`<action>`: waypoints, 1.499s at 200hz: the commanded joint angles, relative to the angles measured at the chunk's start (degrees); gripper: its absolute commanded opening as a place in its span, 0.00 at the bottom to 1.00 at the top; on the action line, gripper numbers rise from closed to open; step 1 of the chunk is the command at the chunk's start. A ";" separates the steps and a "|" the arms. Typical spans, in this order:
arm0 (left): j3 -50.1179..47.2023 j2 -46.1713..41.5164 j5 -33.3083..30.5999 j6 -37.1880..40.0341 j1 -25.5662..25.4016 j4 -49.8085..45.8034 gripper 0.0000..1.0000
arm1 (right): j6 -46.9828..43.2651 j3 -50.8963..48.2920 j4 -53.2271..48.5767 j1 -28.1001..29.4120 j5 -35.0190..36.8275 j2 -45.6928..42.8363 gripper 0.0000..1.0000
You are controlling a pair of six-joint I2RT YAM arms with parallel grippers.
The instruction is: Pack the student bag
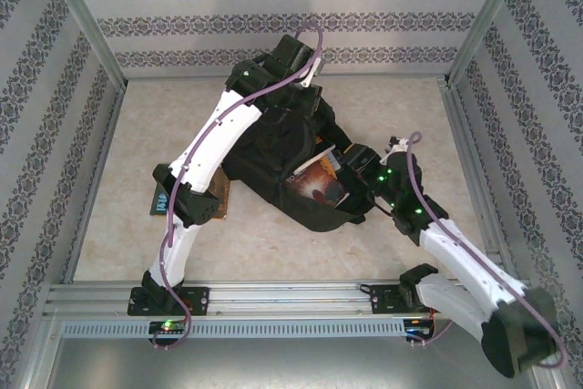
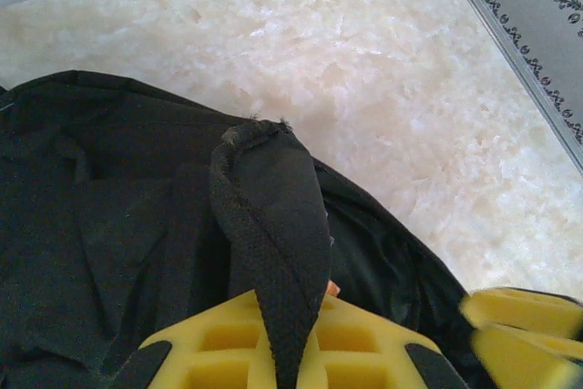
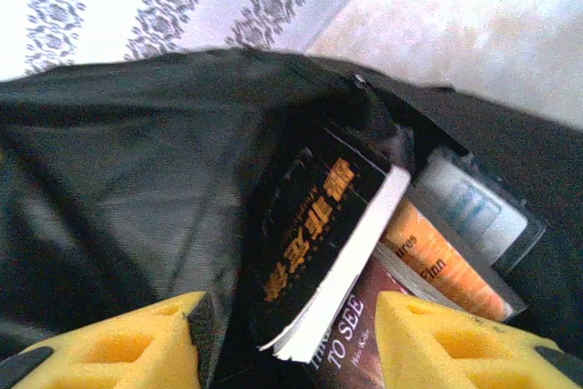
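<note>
The student bag lay flat near the middle of the table, its mouth gaping toward the near right. Three books sat in that mouth with their ends projecting: a black book with gold lettering uppermost, a maroon book beneath it, and an orange book to its right. The right gripper hovered at the opening, fingers spread either side of the black book and gripping nothing. At the bag's far end a black strap was clamped between the yellow fingers of the left gripper. Judged stage: loading well advanced, but the books not fully seated and the mouth unclosed. A brown flat object left of the bag possibly awaited packing
</note>
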 commanded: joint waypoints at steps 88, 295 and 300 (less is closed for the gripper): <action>4.25 -3.46 -10.25 -1.31 -0.69 0.93 0.84 | -18.42 16.96 -30.25 -2.55 13.60 -5.62 0.50; -89.63 -39.97 -14.09 -24.29 28.33 40.48 0.81 | -27.09 21.85 -38.24 3.66 3.78 1.00 0.30; -90.38 -39.16 -14.20 -24.64 28.42 41.12 0.80 | -27.03 22.04 -38.57 3.77 3.56 1.23 0.30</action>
